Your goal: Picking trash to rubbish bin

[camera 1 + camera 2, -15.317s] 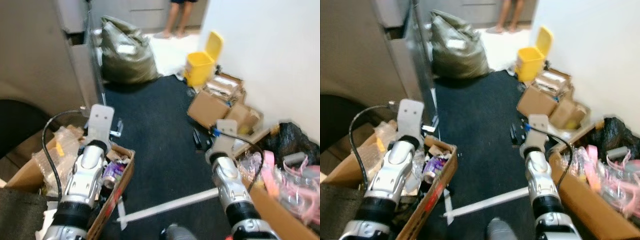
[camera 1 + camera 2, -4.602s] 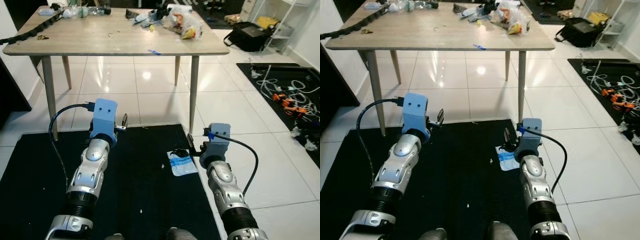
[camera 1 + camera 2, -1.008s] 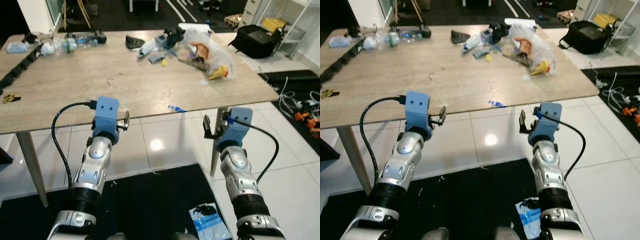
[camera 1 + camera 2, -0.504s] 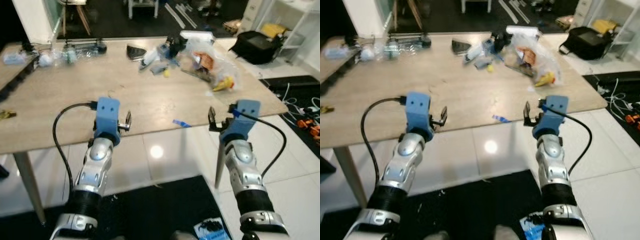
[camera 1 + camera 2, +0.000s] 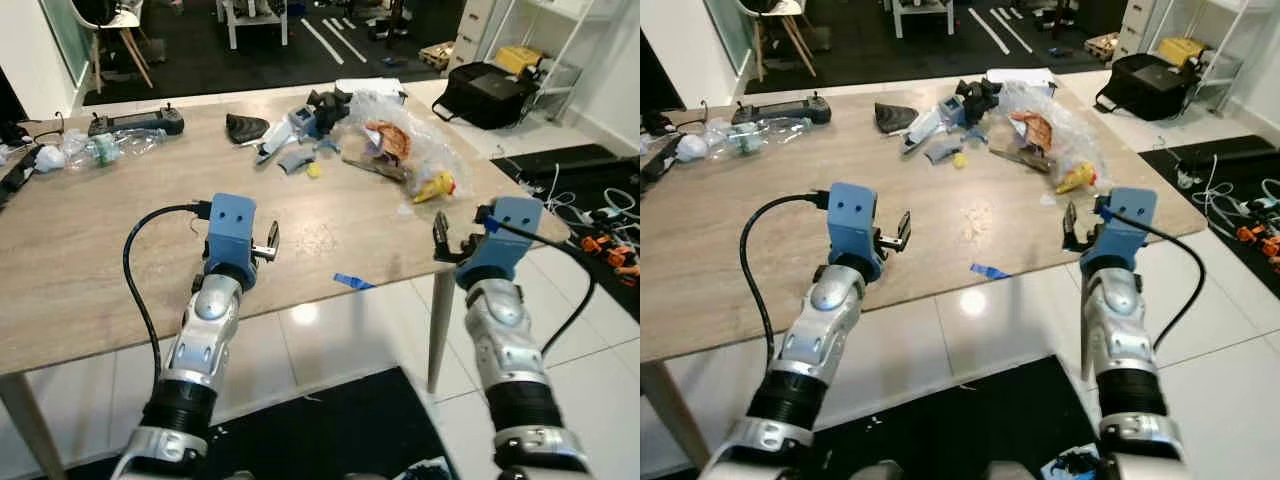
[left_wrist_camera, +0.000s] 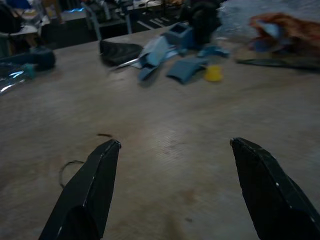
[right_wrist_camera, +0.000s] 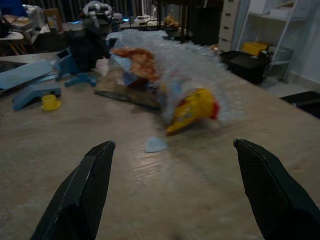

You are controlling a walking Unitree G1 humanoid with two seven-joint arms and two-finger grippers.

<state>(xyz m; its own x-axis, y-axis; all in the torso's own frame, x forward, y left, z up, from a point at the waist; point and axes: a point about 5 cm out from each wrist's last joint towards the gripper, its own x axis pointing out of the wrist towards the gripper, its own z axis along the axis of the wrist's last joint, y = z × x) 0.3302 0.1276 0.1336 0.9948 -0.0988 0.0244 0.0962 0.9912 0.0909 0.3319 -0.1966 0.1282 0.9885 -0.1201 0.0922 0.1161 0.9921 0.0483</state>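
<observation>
worktop (image 5: 90,250): wooden, I'm facing its near edge, both arms raised over it.
left end effector (image 6: 170,145): released, fingers wide apart, nothing between them; hovers above bare wood at about 10 o'clock from my body.
right end effector (image 7: 170,145): released, empty, near the worktop's right corner.
trash: clear plastic bag (image 5: 1050,120) with food wrappers at 1 o'clock, far side of the worktop; blue scraps (image 5: 940,130) at 12 beside it.
blue tape strip (image 5: 990,271): at the near edge, between my arms.
head views: crushed bottle (image 5: 110,148) and black controller (image 5: 130,122) at 10 o'clock, black bag (image 5: 490,80) on the floor at 2.
right wrist view: I see a yellow wrapper (image 7: 192,107) in the bag and a small pale scrap (image 7: 156,144) just ahead.
left wrist view: yellow cap (image 6: 214,74) among the blue scraps.
</observation>
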